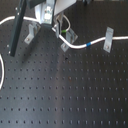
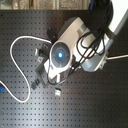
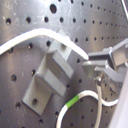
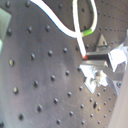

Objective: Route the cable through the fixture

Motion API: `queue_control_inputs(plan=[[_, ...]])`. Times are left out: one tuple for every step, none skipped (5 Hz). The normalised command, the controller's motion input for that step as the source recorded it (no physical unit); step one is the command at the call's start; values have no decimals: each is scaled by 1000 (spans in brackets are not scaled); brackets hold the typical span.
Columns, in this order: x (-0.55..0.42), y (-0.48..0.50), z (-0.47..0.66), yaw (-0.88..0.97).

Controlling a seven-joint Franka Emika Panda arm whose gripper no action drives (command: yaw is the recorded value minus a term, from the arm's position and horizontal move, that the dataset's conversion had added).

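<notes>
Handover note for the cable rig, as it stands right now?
Gripper: jaws shut on the cable away from its green band, low over the board.
Cable: runs past the blue band to the clip at the first exterior view's right; in the first wrist view it lies across the grey fixture block.
Done: cable picked up and brought to the fixtures.
Left: whether it is seated in any clip cannot be told; check, then finish routing.

Cable [image 1: 95, 42]: long, thin, white, flexible, with a short blue band [image 1: 88, 44] and a short green band [image 3: 73, 101]. In the first exterior view it curves across the black perforated worktop [image 1: 65, 95] between grey clip fixtures [image 1: 68, 36]. In the first wrist view it drapes over one fixture [image 3: 52, 75].
</notes>
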Motion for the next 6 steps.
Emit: queue_control_inputs(plan=[[41, -345, -410, 0], [-114, -438, -260, 0], [-210, -357, -58, 0], [-225, -219, -53, 0], [38, -34, 72, -260], [14, 8, 248, -171]])
